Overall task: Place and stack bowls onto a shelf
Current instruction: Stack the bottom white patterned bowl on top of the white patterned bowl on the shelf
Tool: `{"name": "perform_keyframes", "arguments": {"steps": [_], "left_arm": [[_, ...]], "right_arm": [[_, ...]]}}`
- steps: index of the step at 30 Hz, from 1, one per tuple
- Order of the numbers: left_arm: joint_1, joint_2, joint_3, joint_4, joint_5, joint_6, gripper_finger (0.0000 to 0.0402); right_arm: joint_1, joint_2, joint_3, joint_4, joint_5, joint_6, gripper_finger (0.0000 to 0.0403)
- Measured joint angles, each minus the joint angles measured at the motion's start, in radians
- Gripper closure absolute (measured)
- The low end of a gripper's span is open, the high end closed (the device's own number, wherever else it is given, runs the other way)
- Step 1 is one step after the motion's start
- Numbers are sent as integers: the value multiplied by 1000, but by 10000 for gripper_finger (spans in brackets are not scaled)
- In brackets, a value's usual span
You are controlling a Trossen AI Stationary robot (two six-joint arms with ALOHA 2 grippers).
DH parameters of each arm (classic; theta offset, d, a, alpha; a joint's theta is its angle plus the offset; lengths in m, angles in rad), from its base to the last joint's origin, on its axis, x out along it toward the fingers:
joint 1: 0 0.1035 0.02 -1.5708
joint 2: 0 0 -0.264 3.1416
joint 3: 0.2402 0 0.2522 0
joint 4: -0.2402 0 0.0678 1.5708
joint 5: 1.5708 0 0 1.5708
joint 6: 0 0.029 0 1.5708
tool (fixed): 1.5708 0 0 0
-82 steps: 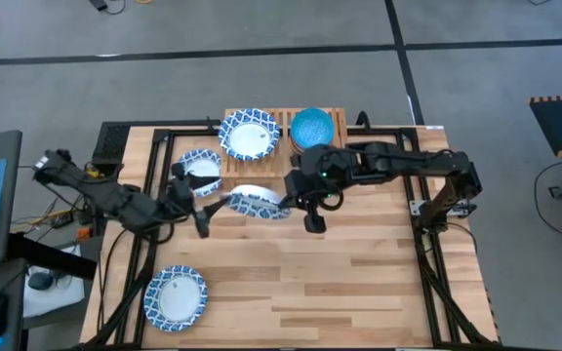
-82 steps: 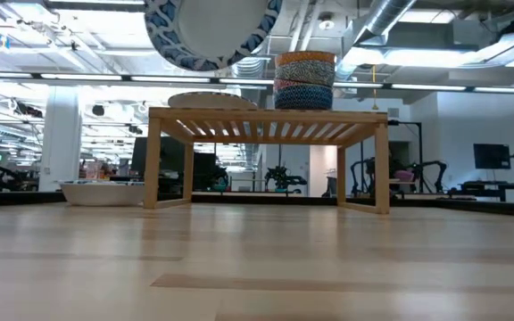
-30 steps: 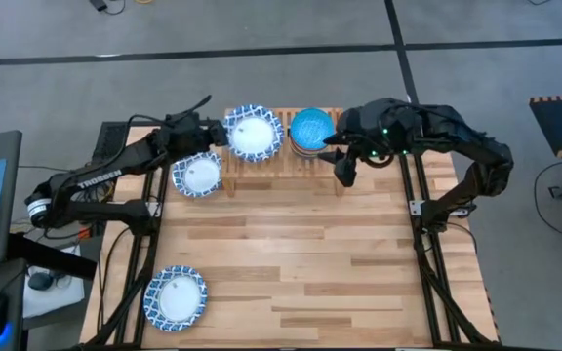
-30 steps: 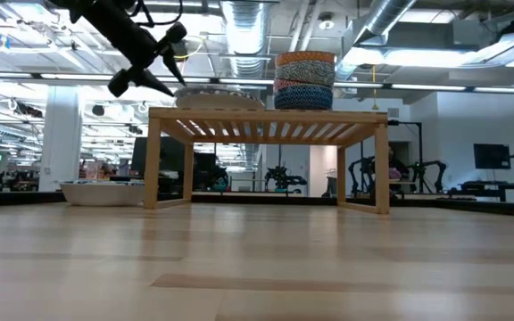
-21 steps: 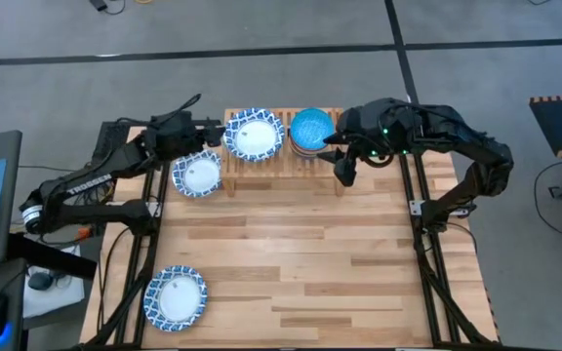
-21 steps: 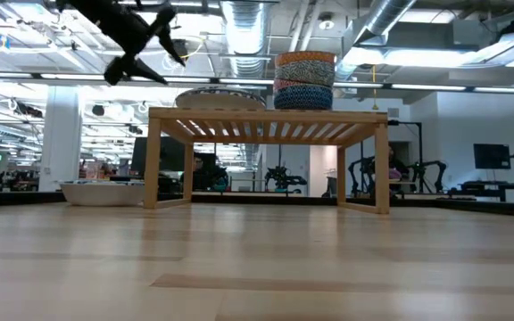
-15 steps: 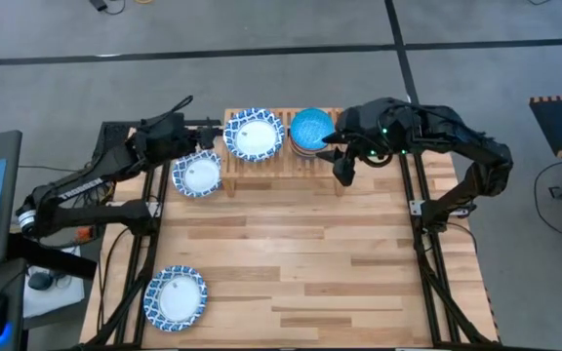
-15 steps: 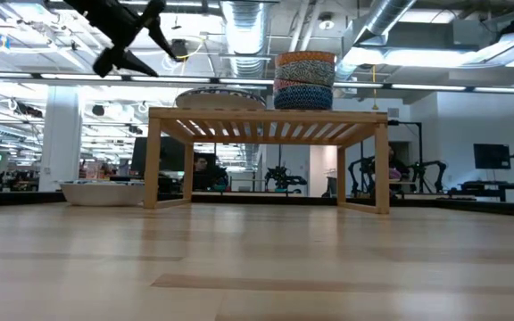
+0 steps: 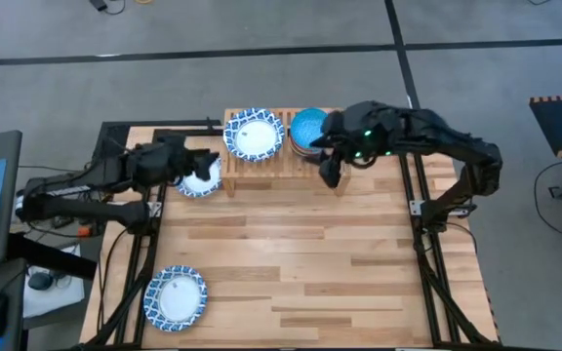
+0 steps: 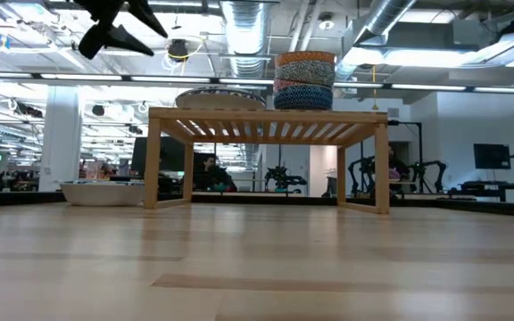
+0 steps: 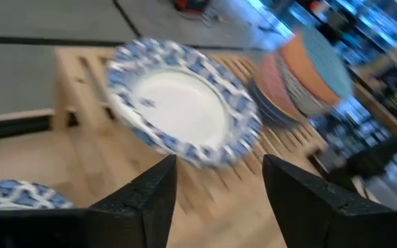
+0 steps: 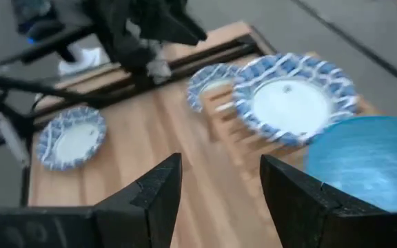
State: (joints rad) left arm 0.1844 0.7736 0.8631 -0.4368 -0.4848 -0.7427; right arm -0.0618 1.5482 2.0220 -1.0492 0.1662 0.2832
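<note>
On the slatted shelf [image 9: 281, 154] lies a blue-and-white dish [image 9: 253, 134], and beside it stands a stack of bowls [image 10: 305, 80] with a bright blue one [image 9: 311, 128] on top. My left gripper [image 9: 204, 161] hangs open in the air left of the shelf, above a second dish [image 9: 199, 181] that rests on the table; in the low view, the left gripper [image 10: 114, 31] shows high up. My right gripper [image 9: 330, 174] is open above the shelf's near right part, holding nothing. A third dish [image 9: 176, 295] lies near the table's near left corner.
The plank tabletop [image 9: 301, 263] stretches bare between the shelf and the near edge. Black frame rails [image 9: 422, 234] run along the table's sides. Beyond the table is a wide room with other equipment.
My left gripper has drawn back from the left rim of the dish on the shelf, toward the table's left edge and upward; the dish stays flat on the slats. My right gripper has shifted a little toward the table's left.
</note>
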Motion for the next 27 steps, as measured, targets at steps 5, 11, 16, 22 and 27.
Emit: {"name": "perform_keyframes", "arguments": {"steps": [5, 11, 16, 22, 27], "left_arm": [[-175, 16, 0, -39, 1, -49, 216], [-379, 18, 0, -196, 36, -211, 231], [-559, 13, 0, -338, 84, -356, 245], [-743, 9, 0, -476, 150, -504, 258], [-858, 10, 0, -594, 220, -604, 260]], "right_arm": [[37, 72, -1, 53, -48, 27, 182], [77, 166, 2, 139, -121, 107, 182], [105, 251, 1, 213, -200, 184, 182], [151, 370, 1, 400, -258, 292, 182], [171, 471, 2, 535, -258, 402, 182]]}}
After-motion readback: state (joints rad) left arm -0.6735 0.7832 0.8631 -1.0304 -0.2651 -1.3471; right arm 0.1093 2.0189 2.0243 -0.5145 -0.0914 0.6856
